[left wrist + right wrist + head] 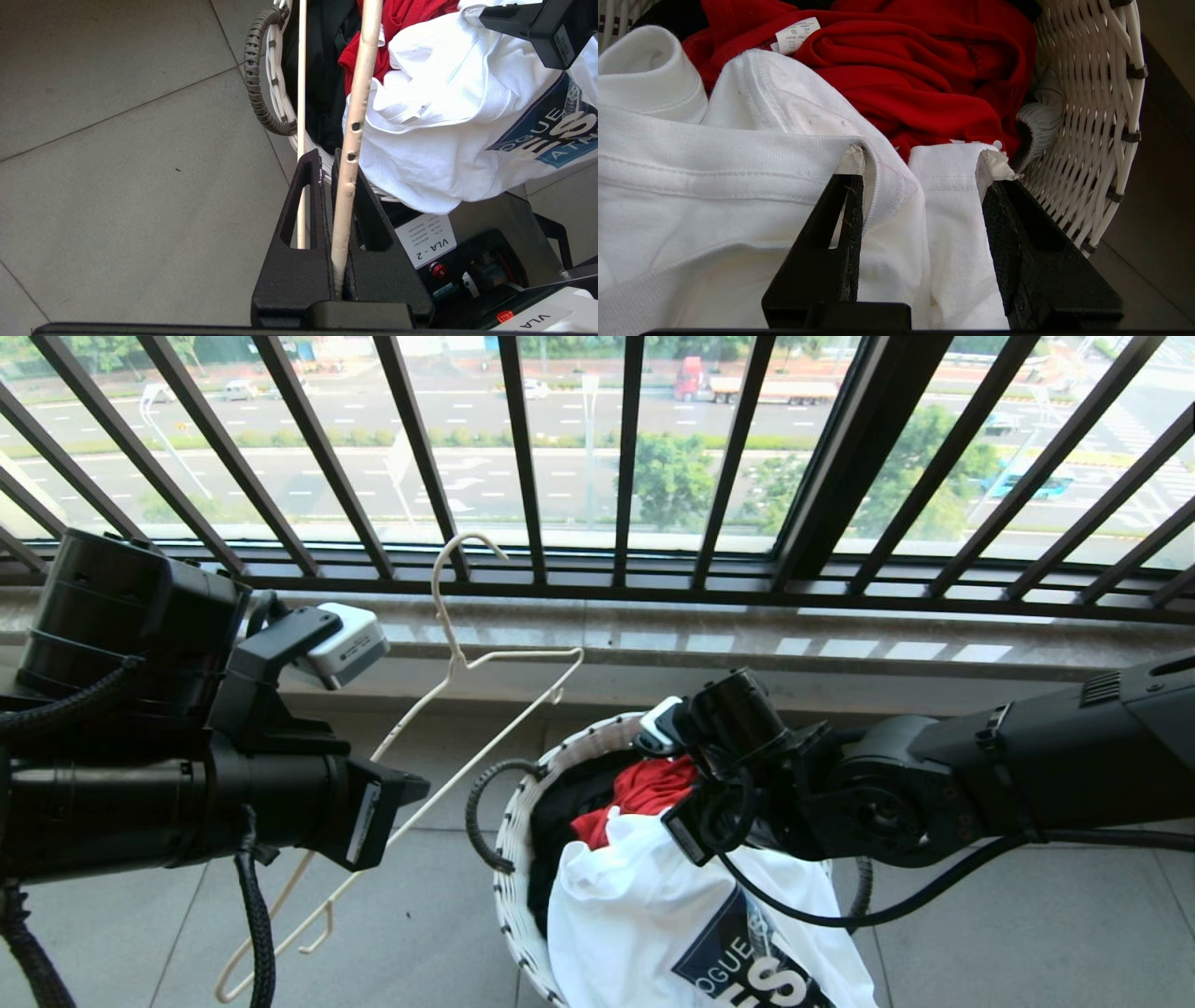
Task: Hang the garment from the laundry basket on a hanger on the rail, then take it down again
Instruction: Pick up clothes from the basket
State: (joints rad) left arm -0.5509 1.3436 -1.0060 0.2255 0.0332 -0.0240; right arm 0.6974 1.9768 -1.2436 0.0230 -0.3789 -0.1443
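Right wrist view: right gripper point(920, 163) half-open astride a fold of the white T-shirt point(714, 186) in the basket point(1092, 116).
Left wrist view alone shows the left gripper point(327, 163) clamping the hanger point(357, 116), plus a "VLA - 2" label point(427, 242).

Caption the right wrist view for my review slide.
Right gripper straddling a fold of the white T-shirt in the woven laundry basket, red garment behind.

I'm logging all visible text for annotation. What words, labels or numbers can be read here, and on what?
"VLA - 2": white sticker on the robot's base.
"VLA": second base sticker, cut off.
"OGUE", partial: logo on the white T-shirt.
Care tag on the red garment: too small to read.
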